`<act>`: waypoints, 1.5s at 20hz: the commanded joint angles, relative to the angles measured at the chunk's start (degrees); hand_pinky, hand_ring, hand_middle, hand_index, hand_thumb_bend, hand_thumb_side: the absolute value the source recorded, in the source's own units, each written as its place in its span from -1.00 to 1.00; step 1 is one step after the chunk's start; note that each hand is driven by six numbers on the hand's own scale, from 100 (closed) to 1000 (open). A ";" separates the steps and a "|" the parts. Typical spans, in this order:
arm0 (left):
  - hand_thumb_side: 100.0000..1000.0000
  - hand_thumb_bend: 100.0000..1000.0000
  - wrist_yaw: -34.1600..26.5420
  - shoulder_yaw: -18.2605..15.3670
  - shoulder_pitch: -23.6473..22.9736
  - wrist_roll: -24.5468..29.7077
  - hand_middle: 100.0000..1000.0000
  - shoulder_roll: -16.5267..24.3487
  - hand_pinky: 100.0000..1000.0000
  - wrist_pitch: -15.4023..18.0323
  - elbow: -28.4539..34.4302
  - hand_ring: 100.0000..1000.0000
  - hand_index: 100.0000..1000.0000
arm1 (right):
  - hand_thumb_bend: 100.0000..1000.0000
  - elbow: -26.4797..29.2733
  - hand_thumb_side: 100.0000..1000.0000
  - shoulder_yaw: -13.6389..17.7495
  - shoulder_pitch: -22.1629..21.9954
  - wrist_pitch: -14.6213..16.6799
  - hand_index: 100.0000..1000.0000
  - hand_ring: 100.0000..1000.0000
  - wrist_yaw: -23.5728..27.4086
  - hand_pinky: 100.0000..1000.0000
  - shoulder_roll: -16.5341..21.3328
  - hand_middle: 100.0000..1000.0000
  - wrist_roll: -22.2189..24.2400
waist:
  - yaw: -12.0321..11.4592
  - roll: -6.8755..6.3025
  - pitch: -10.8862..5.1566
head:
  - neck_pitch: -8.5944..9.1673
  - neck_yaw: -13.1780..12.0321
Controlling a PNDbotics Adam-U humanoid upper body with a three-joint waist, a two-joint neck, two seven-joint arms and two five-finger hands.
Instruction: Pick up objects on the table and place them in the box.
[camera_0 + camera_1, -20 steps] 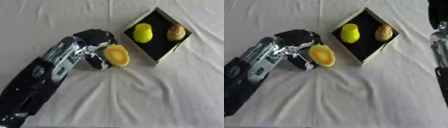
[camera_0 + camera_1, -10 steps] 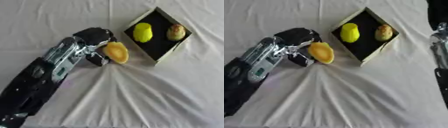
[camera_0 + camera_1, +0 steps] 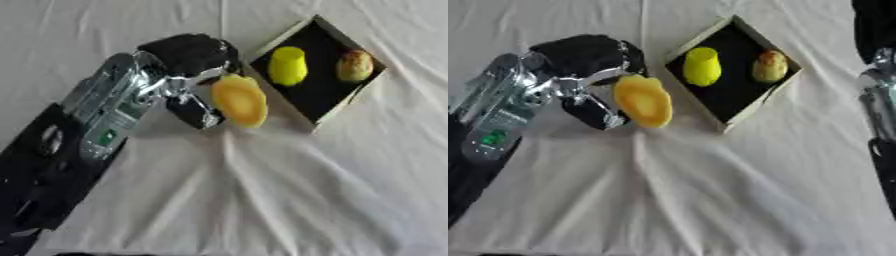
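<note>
My left hand [image 3: 188, 60] is shut on an orange-yellow, mango-like fruit [image 3: 239, 100], pinched between its fingers and thumb just left of the box. The box [image 3: 360, 97] has a black floor and pale rim and sits at the upper right, turned diagonally. Inside it lie a bright yellow cup-shaped thing and a brownish-yellow fruit [image 3: 354, 65]. The held fruit hangs close to the box's lower-left rim, outside it. My right arm [image 3: 878, 95] shows, along the right edge of the right eye view; its hand is partly out of sight.
A wrinkled white cloth [image 3: 289, 190] covers the table, with folds radiating from below the held fruit. My left forearm [image 3: 79, 140] crosses the lower-left part of the view.
The left hand with the fruit has lifted slightly and edged up toward the box; the cloth beneath has bunched into folds. The things in the box have not moved.
</note>
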State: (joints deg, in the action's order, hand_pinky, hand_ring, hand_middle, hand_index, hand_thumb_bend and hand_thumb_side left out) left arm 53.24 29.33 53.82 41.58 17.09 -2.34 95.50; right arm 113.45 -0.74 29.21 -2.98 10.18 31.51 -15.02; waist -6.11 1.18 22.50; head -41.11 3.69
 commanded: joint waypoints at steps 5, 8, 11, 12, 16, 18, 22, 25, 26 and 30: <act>-1.00 -0.84 -1.86 -1.29 1.02 1.91 0.18 0.75 0.49 -1.52 2.40 0.34 0.33 | -1.00 1.14 0.38 0.72 0.25 -0.21 0.69 0.72 0.20 0.77 0.76 0.45 -0.34 | -0.04 0.17 -1.55 | 0.66 -0.10; -0.98 -0.93 -3.41 -1.73 1.20 -0.94 0.15 0.28 0.46 -4.32 2.98 0.30 0.30 | -1.00 1.14 0.38 0.75 0.24 -0.31 0.69 0.72 0.25 0.77 0.68 0.46 -0.60 | 0.01 0.24 -1.54 | 0.67 -0.14; -0.94 -0.98 -4.40 -2.37 1.83 -2.91 0.14 -0.80 0.45 -6.53 2.69 0.28 0.30 | -1.00 1.14 0.37 0.89 0.35 -0.21 0.69 0.72 0.22 0.77 0.68 0.45 -0.76 | 0.19 0.34 -1.61 | 0.83 -0.36; -0.93 -0.98 -4.50 -2.60 2.14 -3.41 0.14 -1.39 0.45 -7.13 2.18 0.28 0.30 | -1.00 1.14 0.37 0.90 0.43 -0.16 0.69 0.72 0.22 0.77 0.69 0.45 -0.76 | 0.27 0.38 -1.64 | 0.87 -0.48; -0.93 -1.00 -3.30 -3.46 3.87 -5.96 0.13 -4.53 0.44 -8.56 -1.04 0.28 0.30 | -1.00 1.14 0.36 0.80 1.05 0.10 0.69 0.72 0.28 0.77 0.65 0.45 -0.55 | 0.87 0.64 -1.70 | 1.10 -1.16; -0.93 -1.00 -2.24 -3.76 4.78 -7.24 0.13 -6.08 0.44 -8.70 -2.90 0.28 0.30 | -1.00 1.14 0.35 0.75 1.54 0.30 0.69 0.72 0.38 0.77 0.53 0.45 -0.41 | 1.24 0.83 -1.64 | 1.22 -1.54; -0.91 -1.00 0.96 -4.93 6.82 -10.16 0.14 -9.85 0.44 -9.03 -8.36 0.28 0.31 | -1.00 1.14 0.34 0.35 3.29 0.64 0.69 0.72 0.85 0.77 -0.61 0.45 0.21 | 2.63 1.77 -1.21 | 1.91 -2.84; -0.91 -1.00 4.28 -6.13 8.32 -13.47 0.14 -12.18 0.44 -9.06 -13.78 0.28 0.32 | -1.00 1.14 0.33 -0.10 4.94 0.82 0.69 0.72 1.32 0.76 -1.81 0.45 0.92 | 4.17 2.52 -0.75 | 2.50 -4.20; -0.90 -1.00 5.35 -6.65 8.83 -14.69 0.14 -12.86 0.44 -9.08 -15.79 0.28 0.32 | -1.00 1.14 0.33 -0.23 5.48 0.88 0.69 0.72 1.48 0.76 -2.23 0.45 1.13 | 4.78 2.72 -0.56 | 2.73 -4.71; -0.89 -0.91 8.46 -8.35 10.09 -19.19 0.18 -14.61 0.44 -9.00 -22.21 0.30 0.36 | -1.00 1.14 0.34 -0.61 6.65 0.87 0.69 0.72 1.94 0.76 -3.34 0.45 1.74 | 6.59 3.08 0.12 | 3.39 -6.27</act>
State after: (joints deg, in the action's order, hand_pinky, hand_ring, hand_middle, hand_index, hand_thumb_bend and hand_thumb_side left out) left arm 60.62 21.92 62.37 23.81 3.21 -11.37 74.21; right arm 113.45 -1.52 35.02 -2.19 11.62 27.57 -13.56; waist 0.41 4.22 23.88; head -38.64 -2.06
